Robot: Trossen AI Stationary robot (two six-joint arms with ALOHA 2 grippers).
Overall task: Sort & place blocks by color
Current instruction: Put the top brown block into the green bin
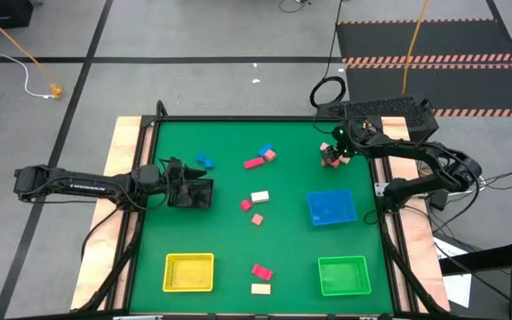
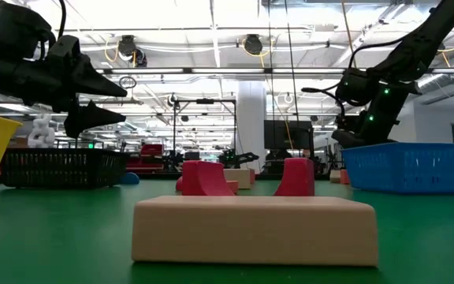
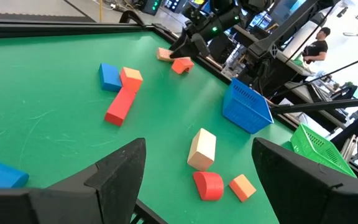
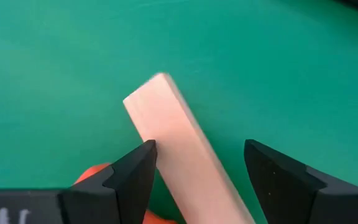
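My right gripper (image 1: 332, 157) is open at the table's far right, pointing steeply down, with its fingers either side of a cream bar block (image 4: 179, 149). An orange-red block (image 4: 92, 175) lies beside that bar, under the gripper. My left gripper (image 1: 201, 190) is open and holds nothing above the black tray (image 1: 204, 203) at the table's left. Loose on the green mat are a blue block (image 1: 204, 161), a blue, salmon and red cluster (image 1: 261, 157), a cream block (image 1: 260, 196), a red one (image 1: 246, 205) and a salmon one (image 1: 257, 219). My right gripper stands astride the cream bar near its middle (image 4: 166, 146), coming from above with the fingers across the bar. One fingertip (image 4: 143, 155) sits right at the bar's edge; whether it touches I cannot tell. The other finger is clearly apart from the bar.
The blue tray (image 1: 332, 207) is just nearer than my right gripper, and the green tray (image 1: 342, 276) and yellow tray (image 1: 189, 272) stand along the near edge. A red block (image 1: 261, 271) and a cream bar (image 1: 260, 288) lie between them. Bare mat shows at mid-table.
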